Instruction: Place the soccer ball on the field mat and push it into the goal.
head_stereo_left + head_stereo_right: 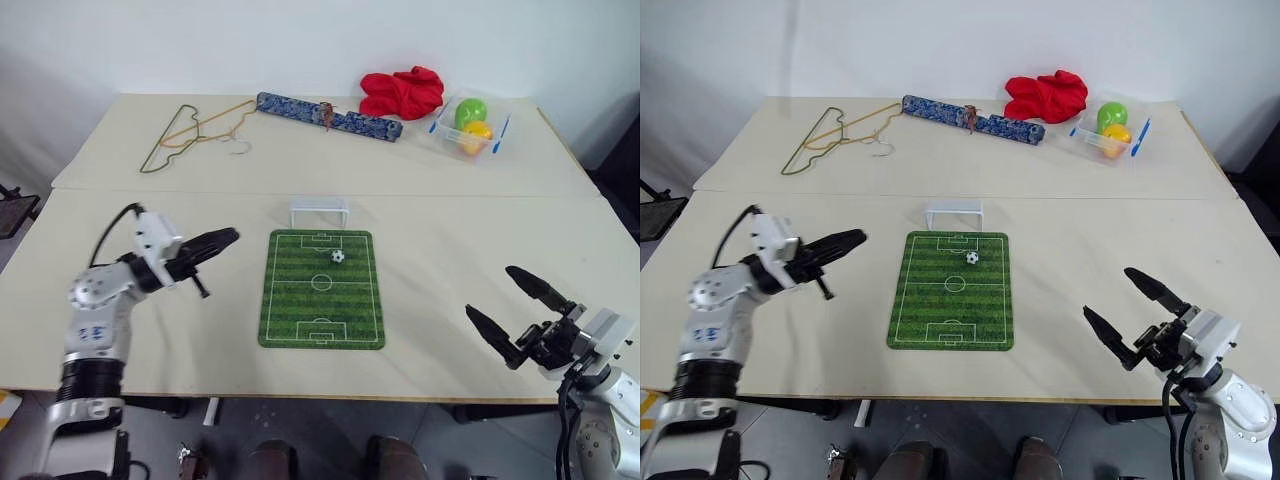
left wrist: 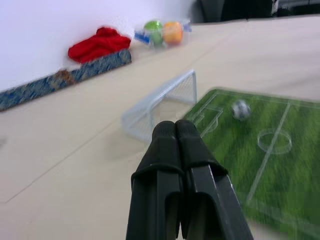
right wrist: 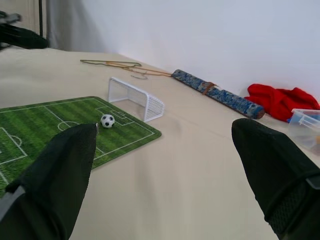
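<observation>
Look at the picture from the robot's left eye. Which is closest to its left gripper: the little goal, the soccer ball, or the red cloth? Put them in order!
From the left gripper:
1. The little goal, just past the mat's far edge, nearest.
2. The soccer ball, on the green mat near the goal end.
3. The red cloth, at the table's far side, farthest.

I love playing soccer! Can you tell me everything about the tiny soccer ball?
The soccer ball is tiny and round, white with black patches, and looks hard and smooth. It sits alone on the green field mat, in the half nearest the goal, a bit right of the middle and just outside the small box drawn in front of the goal. Only the mat touches it; neither hand is near.
</observation>
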Controlling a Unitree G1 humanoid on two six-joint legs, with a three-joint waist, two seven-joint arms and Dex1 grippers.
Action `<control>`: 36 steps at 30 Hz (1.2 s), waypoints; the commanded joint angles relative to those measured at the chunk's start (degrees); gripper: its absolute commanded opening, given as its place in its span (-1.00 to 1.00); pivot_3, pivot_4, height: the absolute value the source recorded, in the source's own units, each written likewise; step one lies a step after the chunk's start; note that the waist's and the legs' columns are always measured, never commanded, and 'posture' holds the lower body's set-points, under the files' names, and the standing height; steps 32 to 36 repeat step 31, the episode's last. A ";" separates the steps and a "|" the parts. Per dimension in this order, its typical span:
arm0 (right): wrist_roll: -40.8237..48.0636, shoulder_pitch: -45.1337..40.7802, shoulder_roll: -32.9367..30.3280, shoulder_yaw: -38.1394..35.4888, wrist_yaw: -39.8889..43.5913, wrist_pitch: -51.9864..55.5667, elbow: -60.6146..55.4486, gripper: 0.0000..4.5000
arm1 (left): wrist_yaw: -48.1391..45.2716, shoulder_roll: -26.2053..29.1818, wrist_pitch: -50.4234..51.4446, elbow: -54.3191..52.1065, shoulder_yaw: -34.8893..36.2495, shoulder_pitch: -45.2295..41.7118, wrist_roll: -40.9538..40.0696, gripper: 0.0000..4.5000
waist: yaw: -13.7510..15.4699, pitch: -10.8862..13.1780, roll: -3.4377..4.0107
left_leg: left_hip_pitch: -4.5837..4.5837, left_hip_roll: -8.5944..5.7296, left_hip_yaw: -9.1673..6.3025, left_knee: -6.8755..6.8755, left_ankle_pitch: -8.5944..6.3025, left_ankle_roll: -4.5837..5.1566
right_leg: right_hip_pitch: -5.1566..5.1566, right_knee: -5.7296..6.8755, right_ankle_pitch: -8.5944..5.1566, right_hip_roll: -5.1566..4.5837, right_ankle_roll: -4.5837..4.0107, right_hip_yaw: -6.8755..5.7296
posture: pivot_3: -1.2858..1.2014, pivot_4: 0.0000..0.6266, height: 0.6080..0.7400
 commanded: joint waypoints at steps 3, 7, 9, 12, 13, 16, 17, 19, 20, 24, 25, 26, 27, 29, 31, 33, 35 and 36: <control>0.27 -4.42 -1.44 0.24 -0.32 1.23 1.09 1.00 | -0.95 3.47 0.73 -0.88 5.60 6.15 -2.56 -0.99 | -0.05 0.00 0.00 | 0.00 0.00 0.01 0.00 0.00 0.00 | -0.01 0.01 0.00 0.00 0.00 0.02 | 0.03 -0.52 1.00; 0.21 -5.86 -1.84 0.82 0.33 1.88 1.73 1.00 | 0.97 3.54 -0.58 -1.37 6.86 9.08 -1.25 -0.99 | 0.18 0.00 0.00 | -0.01 0.02 -0.01 -0.03 0.00 0.00 | -0.03 0.01 0.00 0.00 -0.01 0.00 | 0.03 -0.52 1.00; 0.26 -6.17 -2.08 0.88 0.65 2.12 1.91 1.00 | 1.84 3.26 -0.61 -1.72 7.18 9.82 -1.07 -0.99 | 0.28 0.00 -0.01 | -0.02 0.00 -0.02 -0.02 0.00 0.00 | -0.02 0.01 0.00 -0.01 0.00 -0.02 | 0.03 -0.52 1.00; 0.25 -6.65 -2.47 0.78 0.85 2.55 2.08 1.00 | 2.46 2.94 -0.86 -2.26 7.22 10.71 -1.11 -0.99 | 0.07 0.00 -0.01 | -0.02 -0.02 -0.01 -0.02 0.00 0.00 | -0.02 0.01 0.00 -0.02 0.00 -0.01 | 0.03 -0.52 1.00; 0.25 -6.73 -2.60 0.74 0.87 2.65 2.06 1.00 | 2.61 2.89 -0.72 -2.39 7.21 10.91 -1.23 -0.99 | 0.01 0.00 0.00 | -0.02 -0.01 0.00 -0.02 0.00 0.00 | -0.03 0.01 0.00 -0.02 0.00 0.00 | 0.03 -0.52 1.00; 0.37 -6.65 -2.95 0.67 0.81 2.87 1.88 1.00 | 2.82 3.19 0.22 -2.55 6.91 11.53 -1.27 -0.99 | -0.04 0.00 0.00 | -0.02 0.01 0.00 -0.03 0.00 0.00 | -0.05 0.02 0.00 0.00 0.00 -0.01 | 0.03 -0.52 1.00; 0.43 -6.52 -3.06 0.62 0.82 2.92 1.76 1.00 | 2.87 3.28 0.17 -2.40 6.89 11.68 -1.16 -0.99 | -0.07 0.00 -0.01 | -0.02 0.01 0.01 -0.03 0.00 0.00 | -0.05 0.02 0.00 -0.01 0.00 0.00 | 0.03 -0.52 1.00; 0.59 -6.10 -3.27 0.37 0.95 3.05 1.48 1.00 | 4.17 3.55 0.69 -2.07 6.85 11.95 -0.30 -0.99 | -0.07 0.00 -0.01 | -0.02 0.01 0.03 -0.03 0.00 0.00 | -0.05 0.02 0.00 -0.01 0.00 0.01 | 0.03 -0.52 1.00; 0.67 -5.87 -3.37 0.22 1.03 3.13 1.35 1.00 | 5.13 3.70 1.21 -1.96 6.82 12.08 0.26 -0.99 | -0.06 0.00 -0.01 | -0.01 0.01 0.03 -0.03 0.00 0.00 | -0.05 0.02 0.00 -0.01 0.00 0.02 | 0.03 -0.52 1.00; 0.95 -5.03 -3.52 -0.09 0.99 3.34 0.85 1.00 | 5.60 3.55 0.93 -2.17 6.90 12.30 0.37 -0.99 | 0.02 0.00 -0.01 | -0.01 0.01 0.03 -0.03 0.00 0.00 | -0.05 0.02 0.00 -0.01 0.00 0.01 | 0.03 -0.52 1.00; 0.96 -4.88 -3.52 -0.10 0.98 3.33 0.80 1.00 | 5.68 3.54 0.95 -2.29 6.91 12.38 0.35 -0.99 | 0.04 0.00 -0.01 | -0.02 0.00 0.03 -0.03 0.00 0.00 | -0.05 0.02 0.00 -0.01 0.00 0.01 | 0.03 -0.52 1.00; 1.00 -4.67 -3.51 -0.10 1.06 3.29 0.73 1.00 | 5.76 3.58 1.05 -2.46 6.90 12.53 0.34 -0.99 | 0.04 0.00 -0.01 | -0.02 0.00 0.03 -0.03 0.00 0.00 | -0.05 0.02 0.00 -0.01 0.00 0.02 | 0.03 -0.52 1.00; 1.02 -4.56 -3.50 -0.08 1.08 3.28 0.70 1.00 | 5.74 3.53 1.03 -2.54 6.92 12.57 0.21 -0.99 | 0.02 0.00 -0.01 | -0.01 0.00 0.03 -0.03 0.00 0.00 | -0.05 0.02 0.00 -0.01 0.00 0.02 | 0.03 -0.52 1.00; 0.99 -4.44 -3.49 0.04 1.30 3.17 0.75 1.00 | 5.58 3.60 0.88 -2.59 6.85 12.66 0.21 -0.99 | -0.01 0.00 -0.01 | -0.01 0.00 0.03 -0.03 0.00 0.00 | -0.05 0.02 0.00 -0.01 0.00 0.01 | 0.03 -0.52 1.00; 1.00 -4.42 -3.44 0.15 1.55 3.07 0.88 1.00 | 6.11 3.65 1.08 -3.09 6.94 12.92 0.43 -0.99 | -0.01 0.00 -0.01 | -0.01 0.00 0.03 -0.03 0.00 0.00 | -0.05 0.02 0.00 -0.01 0.00 0.01 | 0.03 -0.52 1.00; 1.00 -4.42 -3.44 0.15 1.55 3.07 0.88 1.00 | 6.11 3.65 1.08 -3.09 6.94 12.92 0.43 -0.99 | -0.01 0.00 -0.01 | -0.01 0.00 0.03 -0.03 0.00 0.00 | -0.05 0.02 0.00 -0.01 0.00 0.01 | 0.03 -0.52 1.00; 1.00 -4.42 -3.44 0.15 1.55 3.07 0.88 1.00 | 6.11 3.65 1.08 -3.09 6.94 12.92 0.43 -0.99 | -0.01 0.00 -0.01 | -0.01 0.00 0.03 -0.03 0.00 0.00 | -0.05 0.02 0.00 -0.01 0.00 0.01 | 0.03 -0.52 1.00; 1.00 -4.42 -3.44 0.15 1.55 3.07 0.88 1.00 | 6.11 3.65 1.08 -3.09 6.94 12.92 0.43 -0.99 | -0.01 0.00 -0.01 | -0.01 0.00 0.03 -0.03 0.00 0.00 | -0.05 0.02 0.00 -0.01 0.00 0.01 | 0.03 -0.52 1.00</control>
